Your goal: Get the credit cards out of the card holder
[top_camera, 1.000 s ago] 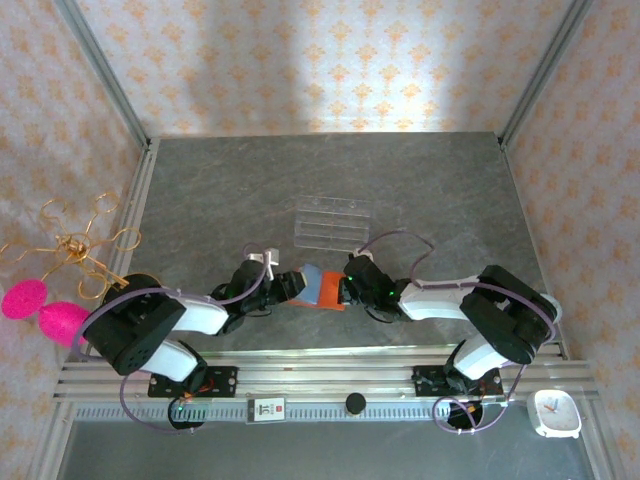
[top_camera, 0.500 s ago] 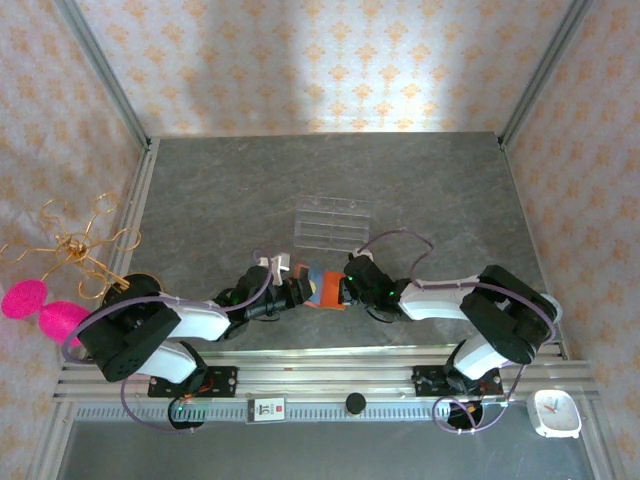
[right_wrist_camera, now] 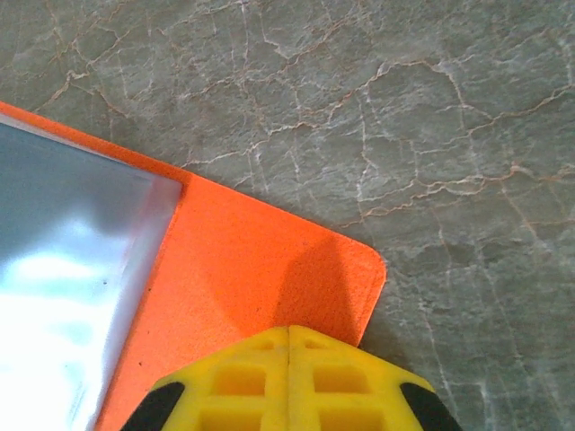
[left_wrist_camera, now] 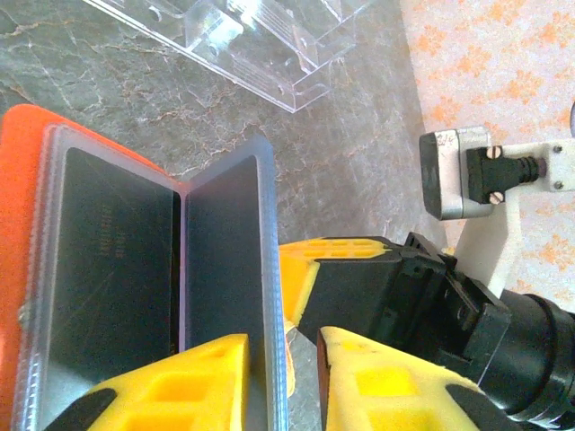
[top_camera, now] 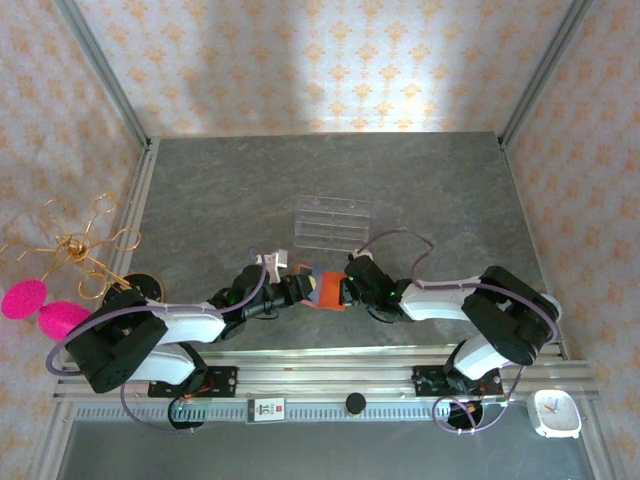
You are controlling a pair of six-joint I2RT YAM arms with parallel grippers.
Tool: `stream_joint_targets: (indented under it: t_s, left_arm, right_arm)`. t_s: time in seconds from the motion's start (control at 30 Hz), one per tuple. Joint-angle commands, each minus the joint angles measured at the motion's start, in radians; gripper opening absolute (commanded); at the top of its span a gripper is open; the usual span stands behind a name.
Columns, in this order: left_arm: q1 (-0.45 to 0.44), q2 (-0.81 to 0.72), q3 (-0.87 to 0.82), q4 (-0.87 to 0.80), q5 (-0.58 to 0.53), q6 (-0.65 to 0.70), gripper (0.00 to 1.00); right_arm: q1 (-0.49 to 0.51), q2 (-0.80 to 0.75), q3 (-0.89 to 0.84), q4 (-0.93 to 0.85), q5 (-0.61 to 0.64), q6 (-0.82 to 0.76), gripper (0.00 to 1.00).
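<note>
The card holder (top_camera: 328,291), an orange-red wallet, lies open on the table between my two grippers. Its grey-blue inside (left_wrist_camera: 54,296) has clear sleeves. A dark credit card (left_wrist_camera: 117,269) with faint print sits in the left sleeve. One sleeve leaf (left_wrist_camera: 229,260) stands upright between the fingers of my left gripper (left_wrist_camera: 283,346), whose jaws are narrowly open; the left pad touches the leaf and a gap shows at the right pad. My right gripper (right_wrist_camera: 289,337) is shut, its tips resting on the orange flap (right_wrist_camera: 260,260) near its corner; its yellow finger (left_wrist_camera: 337,260) sits just behind the leaf.
A clear acrylic tiered rack (top_camera: 332,222) stands just beyond the wallet, and its edge (left_wrist_camera: 243,45) is close above it in the left wrist view. A gold wire stand with pink discs (top_camera: 60,270) is off the table's left side. A white clock (top_camera: 555,412) lies near the front right.
My left gripper has slid right onto the wallet and its jaws have narrowed around the raised sleeve leaf. The right gripper has stayed shut on the flap.
</note>
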Motion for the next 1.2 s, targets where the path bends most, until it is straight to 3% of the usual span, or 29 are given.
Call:
stream_joint_targets:
  t_s: [0.0, 0.1, 0.2, 0.37, 0.7, 1.0, 1.03, 1.1, 1.17]
  left_arm:
    - [-0.006, -0.016, 0.037, -0.046, -0.032, 0.028, 0.19]
    - [-0.005, 0.006, 0.044, -0.047, -0.023, 0.031, 0.15]
    - [-0.005, 0.027, 0.043, -0.015, -0.006, 0.015, 0.0]
    - [-0.018, 0.027, 0.041, 0.038, 0.023, -0.027, 0.0]
    - [-0.041, 0.006, 0.049, -0.074, -0.039, -0.04, 0.0]
    - [-0.04, -0.008, 0.037, -0.106, -0.07, -0.048, 0.0]
    - [-0.039, -0.016, 0.035, -0.118, -0.076, -0.044, 0.03]
    - [-0.035, -0.052, 0.029, -0.149, -0.1, -0.033, 0.22]
    - [-0.031, -0.097, 0.035, -0.201, -0.127, -0.006, 0.33]
  right_arm:
    - [-0.003, -0.012, -0.025, -0.082, 0.004, -0.017, 0.0]
    - [-0.003, -0.014, -0.023, -0.083, 0.003, -0.019, 0.0]
    - [-0.003, -0.02, -0.021, -0.077, -0.001, -0.025, 0.0]
    - [-0.009, -0.019, -0.005, -0.049, -0.027, -0.058, 0.0]
    - [-0.013, -0.014, 0.039, -0.132, 0.065, -0.028, 0.14]
    - [-0.013, -0.029, 0.015, -0.102, 0.034, -0.027, 0.16]
    - [-0.013, -0.033, 0.017, -0.097, 0.022, -0.034, 0.13]
    - [-0.013, -0.028, 0.029, -0.094, 0.001, -0.044, 0.05]
    - [-0.013, -0.016, 0.039, -0.094, -0.01, -0.05, 0.0]
